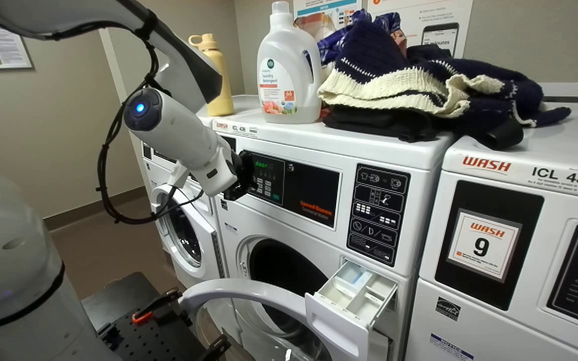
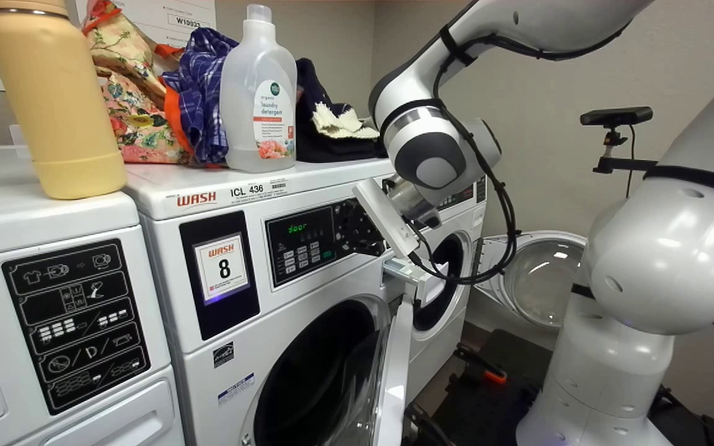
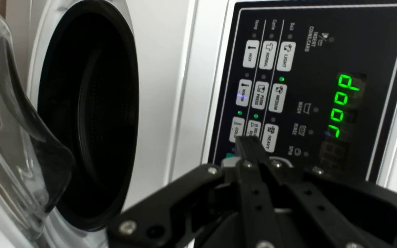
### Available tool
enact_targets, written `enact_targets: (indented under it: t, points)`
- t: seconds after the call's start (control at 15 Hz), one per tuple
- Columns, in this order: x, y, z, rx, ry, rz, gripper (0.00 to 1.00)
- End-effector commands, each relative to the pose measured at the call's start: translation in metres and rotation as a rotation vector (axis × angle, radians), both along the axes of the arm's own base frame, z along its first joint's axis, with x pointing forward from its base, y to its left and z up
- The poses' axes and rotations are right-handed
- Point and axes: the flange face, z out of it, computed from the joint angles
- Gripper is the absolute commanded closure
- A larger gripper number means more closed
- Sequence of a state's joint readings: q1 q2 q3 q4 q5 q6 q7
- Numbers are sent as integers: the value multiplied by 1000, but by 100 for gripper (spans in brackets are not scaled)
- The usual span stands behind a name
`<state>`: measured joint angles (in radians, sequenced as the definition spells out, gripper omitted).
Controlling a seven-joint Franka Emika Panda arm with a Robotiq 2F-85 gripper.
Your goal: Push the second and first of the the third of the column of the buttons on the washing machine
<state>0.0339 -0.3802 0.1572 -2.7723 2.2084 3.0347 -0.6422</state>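
Wrist view: we see btns [image 3: 260,95] upper ctr-right, just above our gripper [image 3: 252,139], fingers pressed together, partly blocking lowest ones; open door [image 3: 22,137] far L.

Holds fingers [image 3: 245,150] together in front of panel [image 3: 303,82], hiding lower ends of two buttons [image 3: 237,127], COLD included; cannot tell whether touching. Shows three green lights [image 3: 282,79] and "door" in green on display [image 3: 339,103]. At left, reveals dark drum [image 3: 105,103] partly behind open door [image 3: 29,148].

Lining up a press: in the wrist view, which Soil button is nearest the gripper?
The HEAVY button appears right beside the fingertips; MEDIUM and LIGHT sit progressively farther away.
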Motion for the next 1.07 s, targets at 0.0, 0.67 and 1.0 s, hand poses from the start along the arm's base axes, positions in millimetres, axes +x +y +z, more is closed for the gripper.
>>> enact_targets:
  t: [0.0,0.67,1.0]
  points:
    - [5,0,3,36,-38,-27,98]
    - [19,6,-11,76,-64,-27,98]
    - [29,3,-19,80,-76,-40,98]
